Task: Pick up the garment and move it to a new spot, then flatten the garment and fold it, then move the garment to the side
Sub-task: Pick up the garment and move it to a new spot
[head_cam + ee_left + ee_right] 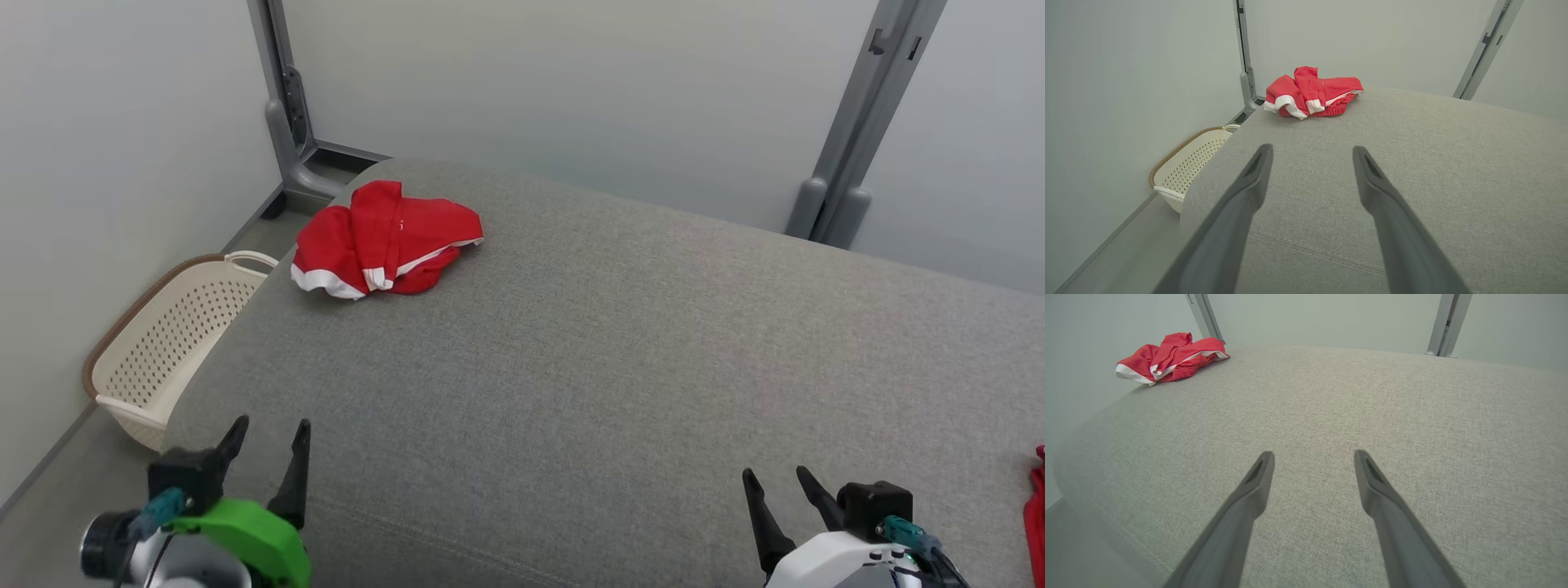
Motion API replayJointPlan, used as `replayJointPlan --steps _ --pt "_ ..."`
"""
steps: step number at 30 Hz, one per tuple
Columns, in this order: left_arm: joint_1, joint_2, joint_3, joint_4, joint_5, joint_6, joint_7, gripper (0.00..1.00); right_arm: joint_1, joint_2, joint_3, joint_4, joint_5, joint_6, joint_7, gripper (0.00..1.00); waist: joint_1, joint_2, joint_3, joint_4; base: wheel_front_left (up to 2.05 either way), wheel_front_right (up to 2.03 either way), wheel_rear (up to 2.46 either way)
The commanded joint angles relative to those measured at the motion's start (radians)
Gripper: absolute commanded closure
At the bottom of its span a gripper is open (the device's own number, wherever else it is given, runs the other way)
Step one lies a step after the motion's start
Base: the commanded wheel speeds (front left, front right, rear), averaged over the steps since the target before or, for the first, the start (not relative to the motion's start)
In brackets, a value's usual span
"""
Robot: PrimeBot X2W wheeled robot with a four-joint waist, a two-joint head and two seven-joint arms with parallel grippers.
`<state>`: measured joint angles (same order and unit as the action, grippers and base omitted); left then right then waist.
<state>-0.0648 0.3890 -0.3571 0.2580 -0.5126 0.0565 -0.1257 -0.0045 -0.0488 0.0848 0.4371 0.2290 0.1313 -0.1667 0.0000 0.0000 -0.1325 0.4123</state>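
Though empty, left hand [272, 425] agape.

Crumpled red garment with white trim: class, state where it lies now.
In the head view, the crumpled red garment with white trim lies at the far left corner of the grey fabric cushion, near the cream perforated basket on the floor.

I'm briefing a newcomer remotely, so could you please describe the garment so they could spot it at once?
On the wide grey cushioned surface, look to the far left corner, near the cream perforated basket on the floor. The garment lies there crumpled, bright red with white trim against plain grey.
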Motion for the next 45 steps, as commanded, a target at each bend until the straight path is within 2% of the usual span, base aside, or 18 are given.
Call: replayJointPlan --steps 1,6,10,16,21,28,36,40,45 --pt "-0.074 -0.015 -0.025 0.038 0.003 -0.031 0.036 0.00 0.000 -0.004 -0.006 -0.018 -0.017 -0.001 0.009 0.00 0.0000 0.0000 0.019 0.016 0.00 0.00 0.00" --pt "-0.234 -0.052 -0.086 0.154 0.005 -0.092 0.146 0.00 0.019 -0.004 -0.024 -0.074 -0.040 -0.001 0.036 0.00 0.0000 0.0000 0.054 0.042 0.00 0.00 0.00" --pt "-0.405 -0.111 -0.122 0.277 0.005 -0.131 0.211 0.00 0.034 -0.004 -0.045 -0.185 -0.080 -0.001 0.081 0.00 0.0000 0.0000 0.125 0.055 0.00 0.00 0.00" --pt "-0.611 -0.177 -0.123 0.446 -0.019 -0.158 0.221 0.00 0.042 -0.004 -0.038 -0.403 -0.160 -0.001 0.185 0.00 0.0000 0.0000 0.257 0.014 0.00 0.00 0.00" --pt "-0.741 -0.199 -0.124 0.572 -0.031 -0.170 0.216 0.00 0.034 -0.027 -0.013 -0.564 -0.193 -0.001 0.264 0.00 0.0000 0.0000 0.355 -0.029 0.00 0.00 0.00" --pt "-0.898 -0.189 -0.150 0.703 -0.017 -0.180 0.230 0.00 0.043 -0.079 0.016 -0.741 -0.197 -0.001 0.357 0.00 0.0000 0.0000 0.471 -0.076 0.00 0.00 0.00" --pt "-1.021 -0.164 -0.158 0.813 -0.031 -0.186 0.252 0.00 0.067 -0.116 0.001 -0.890 -0.202 -0.001 0.421 0.00 0.0000 0.0000 0.577 -0.127 0.00 0.00 0.00" --pt "-1.063 -0.140 -0.141 0.866 -0.044 -0.181 0.253 0.00 0.067 -0.125 -0.006 -0.942 -0.208 -0.001 0.437 0.00 0.0000 0.0000 0.614 -0.160 0.00 0.00 0.00" --pt "-1.088 -0.122 -0.134 0.923 -0.051 -0.147 0.259 0.00 0.090 -0.139 -0.008 -0.989 -0.208 -0.001 0.453 0.00 0.0000 0.0000 0.637 -0.190 0.00 0.00 0.00"
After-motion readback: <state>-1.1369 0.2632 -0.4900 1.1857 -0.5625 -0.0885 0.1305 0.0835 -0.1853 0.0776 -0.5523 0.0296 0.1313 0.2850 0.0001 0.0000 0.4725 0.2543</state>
